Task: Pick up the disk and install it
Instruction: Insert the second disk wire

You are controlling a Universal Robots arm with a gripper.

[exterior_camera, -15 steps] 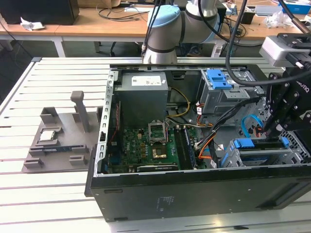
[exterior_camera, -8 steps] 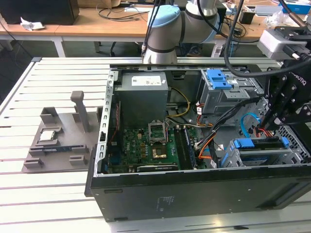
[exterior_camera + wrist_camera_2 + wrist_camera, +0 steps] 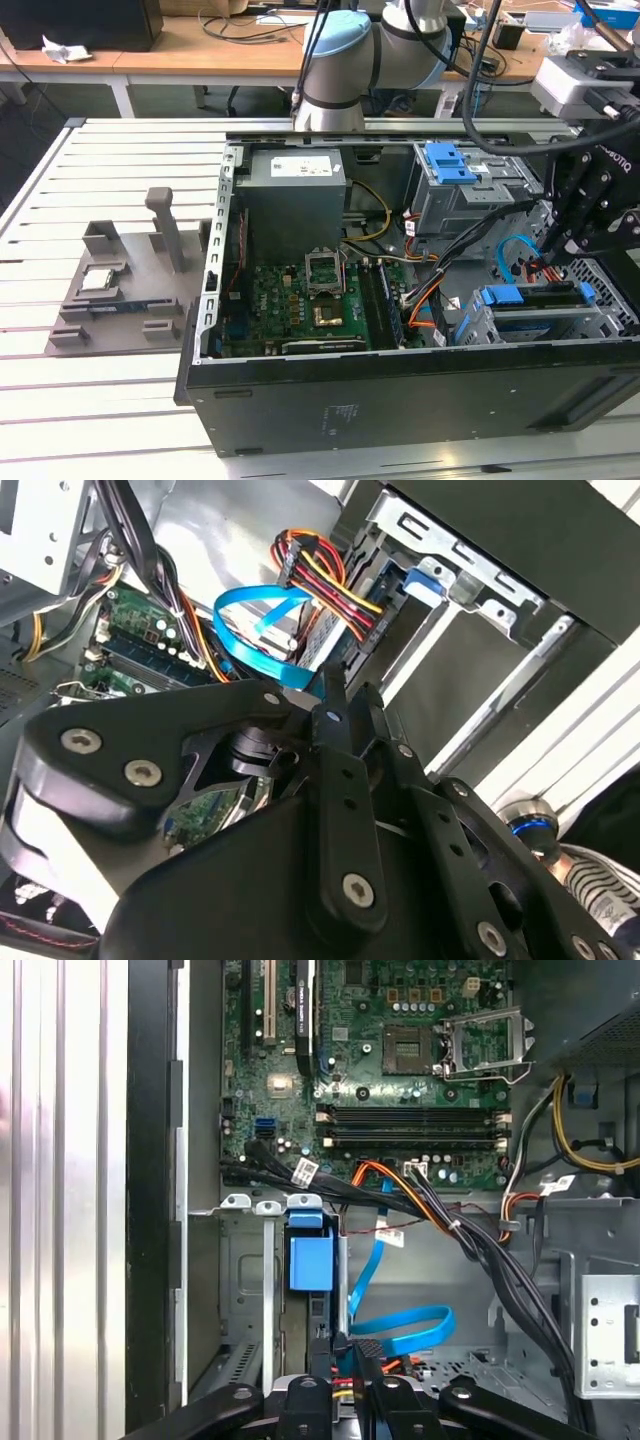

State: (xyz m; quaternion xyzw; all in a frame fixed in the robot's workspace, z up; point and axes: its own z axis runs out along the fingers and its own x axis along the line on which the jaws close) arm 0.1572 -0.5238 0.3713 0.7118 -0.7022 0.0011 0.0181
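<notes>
Slatted white table (image 3: 110, 400) is occupied by an open computer case (image 3: 400, 400). Disk (image 3: 535, 300) is seated in the near bay at the exterior view's right. Gripper (image 3: 560, 255) is poised just above it, fingers partly open, nothing pinched.

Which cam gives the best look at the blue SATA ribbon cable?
First wrist view: the blue ribbon cable runs down and loops flat by the drive cage, unobstructed. The second wrist view shows its loop partly behind the gripper linkage. The exterior view shows a short curve.
</notes>
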